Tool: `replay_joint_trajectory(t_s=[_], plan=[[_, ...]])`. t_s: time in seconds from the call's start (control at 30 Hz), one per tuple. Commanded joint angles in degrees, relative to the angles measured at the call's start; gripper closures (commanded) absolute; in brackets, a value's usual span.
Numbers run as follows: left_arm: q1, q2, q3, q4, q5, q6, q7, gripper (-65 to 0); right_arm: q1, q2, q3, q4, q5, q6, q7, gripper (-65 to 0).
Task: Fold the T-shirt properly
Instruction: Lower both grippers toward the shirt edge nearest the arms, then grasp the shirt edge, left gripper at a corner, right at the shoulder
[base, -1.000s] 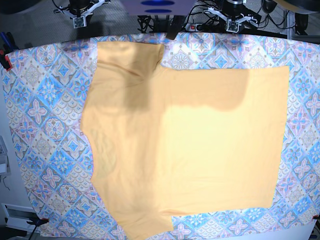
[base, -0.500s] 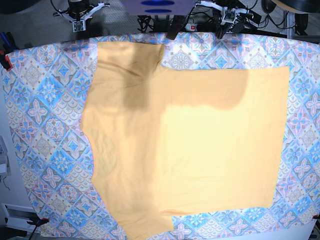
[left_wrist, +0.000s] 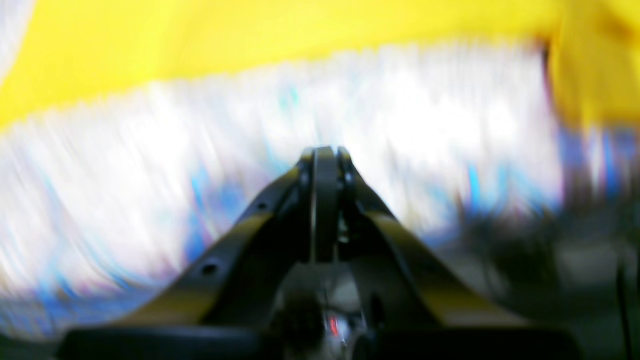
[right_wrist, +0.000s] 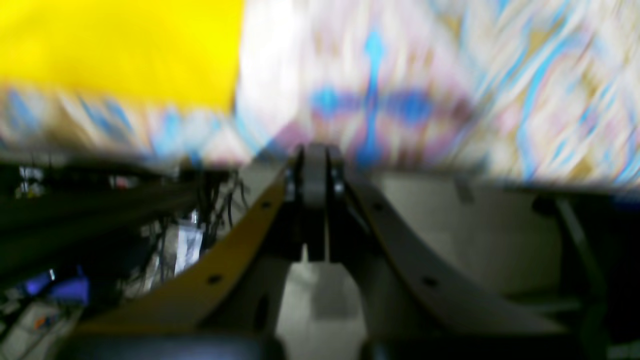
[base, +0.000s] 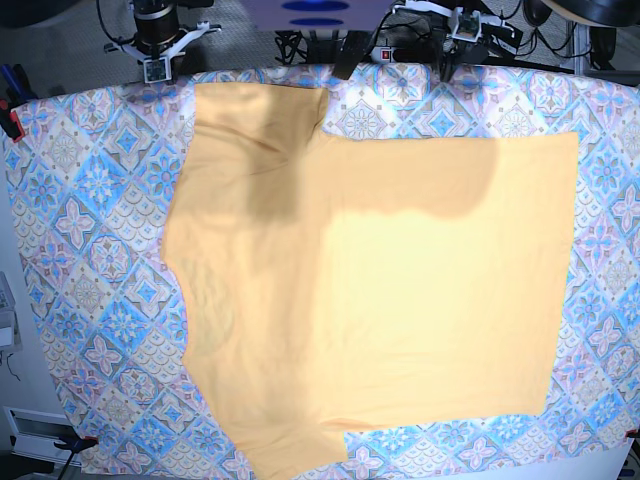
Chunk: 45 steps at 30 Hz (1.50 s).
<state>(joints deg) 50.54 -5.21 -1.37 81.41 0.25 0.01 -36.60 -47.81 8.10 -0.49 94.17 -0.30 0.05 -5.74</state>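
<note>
Blue-and-pink tile-patterned tablecloth (base: 90, 230) carries the plain yellow-orange cloth T-shirt (base: 400, 290), spread flat at centre. The base view and the blurred wrist views show the left gripper (left_wrist: 325, 155) and right gripper (right_wrist: 315, 150) clenched, empty, at the far edge.

No readable text, label, brand, number or sign anywhere I look. The T-shirt (base: 370, 290) is plain, no print. The tablecloth (base: 90, 250) carries only tile patterns. My wrist views are too blurred for lettering.
</note>
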Motion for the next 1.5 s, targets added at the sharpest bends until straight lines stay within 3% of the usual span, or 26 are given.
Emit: replay_joint_trajectory(t_s=[0.0, 0.1, 0.17, 0.27, 0.4, 0.53, 0.73, 1.03, 1.47], plan=[[2.2, -0.1, -1.5, 1.9, -0.3, 0.2, 0.6, 0.0, -0.9, 0.4, 0.0, 2.3, -0.1, -0.2, 1.2, 0.0], [2.2, 0.0, -4.5, 7.2, -0.3, 0.2, 6.8, 0.0, -1.4, 0.4, -0.2, 5.5, -0.1, -0.2, 0.6, 0.0], [2.1, 0.0, -6.2, 9.9, -0.6, 0.2, 11.8, -0.1, -1.1, 0.4, -1.3, 7.6, -0.2, -0.2, -2.7, 0.0], [1.8, -0.2, -10.9, 13.5, -4.7, 0.2, 19.9, -0.1, -0.9, 0.5, -3.3, 10.3, -0.2, -0.2, -7.8, 0.0], [-1.1, -0.3, -15.7, 16.0, -10.1, -0.1, 31.0, -0.3, 0.4, 0.5, -6.5, 11.5, -0.2, -0.2, -10.0, 0.0], [-5.2, -1.9, -21.3, 16.2, -12.8, -0.1, 45.5, -4.9, 1.2, 0.5, -9.7, 11.7, -0.2, -0.2, -11.5, 0.0], [-10.0, -5.3, -23.7, 16.2, -13.1, -0.1, 57.5, -11.2, 2.3, 0.4, -10.9, 11.7, -1.7, -0.2, -13.0, 0.0], [-15.4, -5.1, -23.9, 15.7, -13.7, -0.1, 58.5, -17.5, 2.5, 0.1, -10.9, 11.6, -5.1, -0.2, -13.0, 0.0], [-17.0, -4.5, -23.9, 10.9, -34.9, -0.2, 58.6, -18.7, 3.6, 0.1, -10.5, 11.5, -5.1, -0.2, -13.0, 0.0]])
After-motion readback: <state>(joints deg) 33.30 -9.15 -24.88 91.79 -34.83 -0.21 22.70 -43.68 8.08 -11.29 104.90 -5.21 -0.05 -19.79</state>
